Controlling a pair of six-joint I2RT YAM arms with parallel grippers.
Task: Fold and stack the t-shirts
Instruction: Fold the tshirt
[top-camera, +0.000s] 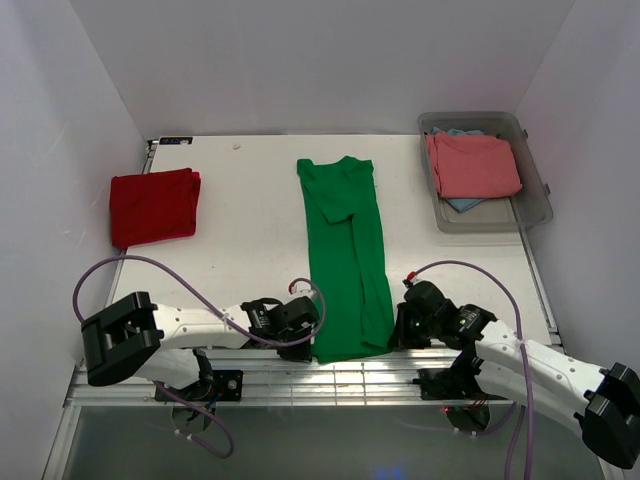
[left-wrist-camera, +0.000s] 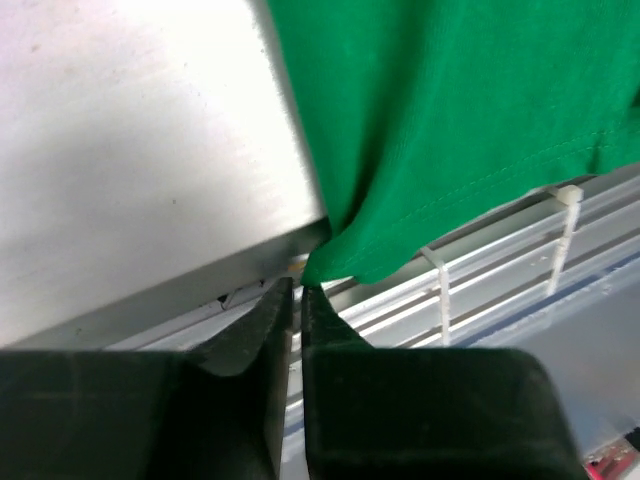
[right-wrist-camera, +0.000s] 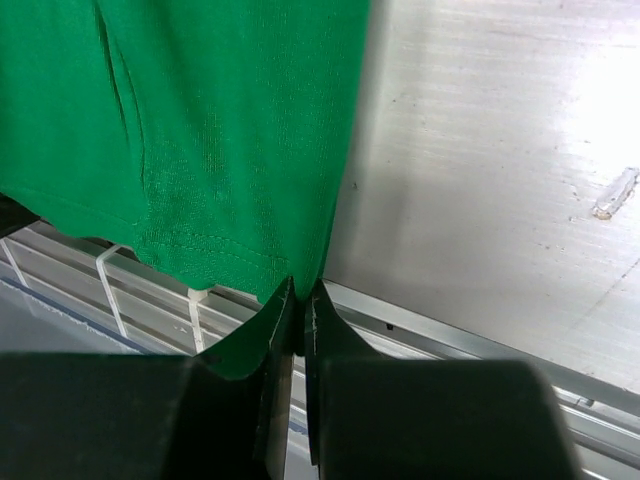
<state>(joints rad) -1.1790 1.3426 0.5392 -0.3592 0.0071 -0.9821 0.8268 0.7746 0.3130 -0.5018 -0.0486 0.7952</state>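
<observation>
The bright green t-shirt (top-camera: 345, 250) lies as a long narrow strip down the middle of the table, collar at the far end and hem hanging over the near edge. My left gripper (top-camera: 306, 340) is slightly open at the hem's left corner; the left wrist view shows the jaws (left-wrist-camera: 297, 290) at the tip of the green cloth (left-wrist-camera: 450, 120). My right gripper (top-camera: 398, 335) is shut on the hem's right corner (right-wrist-camera: 300, 295), with the green cloth (right-wrist-camera: 220, 130) running into the jaws. The deep red t-shirt (top-camera: 153, 206) lies folded at the far left.
A clear plastic bin (top-camera: 541, 205) at the far right holds a folded salmon-pink t-shirt (top-camera: 472, 165) over a light blue one (top-camera: 462, 203). Aluminium rails (top-camera: 380, 378) run along the near table edge under both grippers. White walls close in the table.
</observation>
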